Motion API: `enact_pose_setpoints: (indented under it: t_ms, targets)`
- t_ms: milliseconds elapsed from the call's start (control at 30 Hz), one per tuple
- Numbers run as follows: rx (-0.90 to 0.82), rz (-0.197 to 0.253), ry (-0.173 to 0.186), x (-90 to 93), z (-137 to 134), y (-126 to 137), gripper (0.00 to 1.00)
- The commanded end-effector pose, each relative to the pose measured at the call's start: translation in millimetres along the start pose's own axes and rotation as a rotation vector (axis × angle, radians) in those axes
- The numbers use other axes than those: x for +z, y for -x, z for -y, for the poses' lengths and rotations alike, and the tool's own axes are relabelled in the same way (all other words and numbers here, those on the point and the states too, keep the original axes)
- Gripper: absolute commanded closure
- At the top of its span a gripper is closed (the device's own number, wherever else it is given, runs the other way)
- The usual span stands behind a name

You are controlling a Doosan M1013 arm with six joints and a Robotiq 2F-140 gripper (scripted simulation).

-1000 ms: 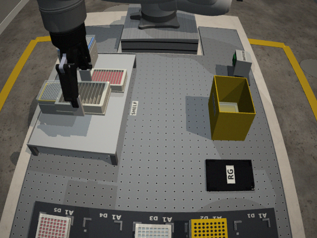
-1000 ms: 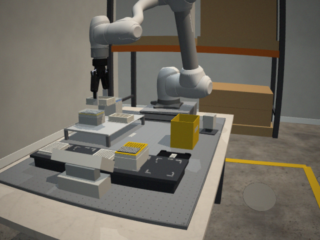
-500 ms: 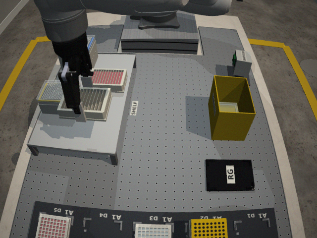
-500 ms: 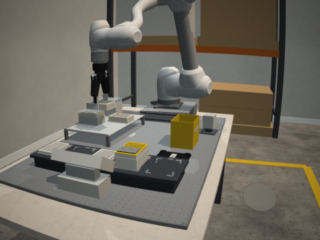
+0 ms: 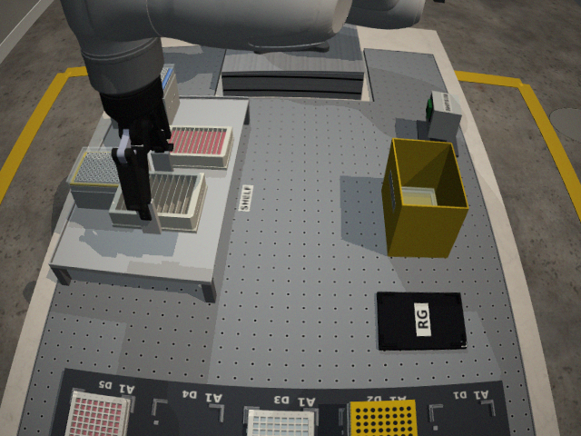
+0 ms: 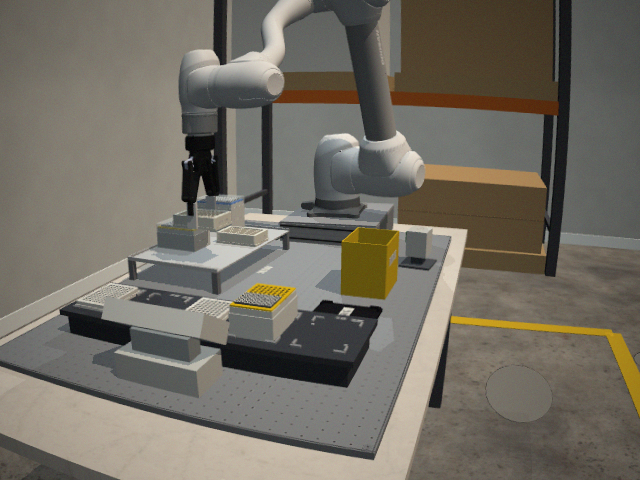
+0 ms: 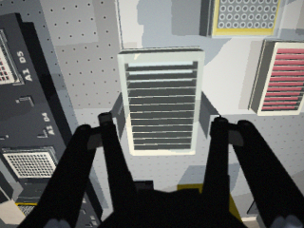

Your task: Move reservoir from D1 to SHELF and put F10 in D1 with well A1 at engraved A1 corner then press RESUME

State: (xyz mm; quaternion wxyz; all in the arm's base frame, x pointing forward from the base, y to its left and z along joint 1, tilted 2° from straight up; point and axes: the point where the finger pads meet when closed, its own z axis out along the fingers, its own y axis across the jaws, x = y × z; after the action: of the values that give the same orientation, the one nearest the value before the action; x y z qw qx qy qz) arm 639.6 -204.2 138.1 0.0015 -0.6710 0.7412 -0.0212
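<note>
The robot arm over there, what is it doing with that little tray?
The gripper is shut on a pale reservoir with long troughs, holding it over the SHELF. A reservoir with pink liquid and a tip rack are on the shelf beside it. On the deck at the front, spot D1 has nothing in its brackets, so the pale tray has probably come from there. The pink one looks like the refill.

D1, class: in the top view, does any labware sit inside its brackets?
No. D1 shows only bare dark deck between its corner brackets, while the tip rack stands next to it on D2.
</note>
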Motion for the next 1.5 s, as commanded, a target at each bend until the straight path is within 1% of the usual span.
enact_pose_setpoints:
  t_ms: [0, 500, 567, 1067, 1133, 1467]
  targets:
    - [0.000, 0.000, 0.000, 2.7, 0, 0, 1.00]
    - [0.000, 0.000, 0.000, 27.7, 0, 0, 1.00]
    - [0.000, 0.000, 0.000, 27.7, 0, 0, 1.00]
    - [0.000, 0.000, 0.000, 52.7, 0, 0, 1.00]
    - [0.000, 0.000, 0.000, 52.7, 0, 0, 1.00]
    - [0.000, 0.000, 0.000, 69.4, 0, 0, 1.00]
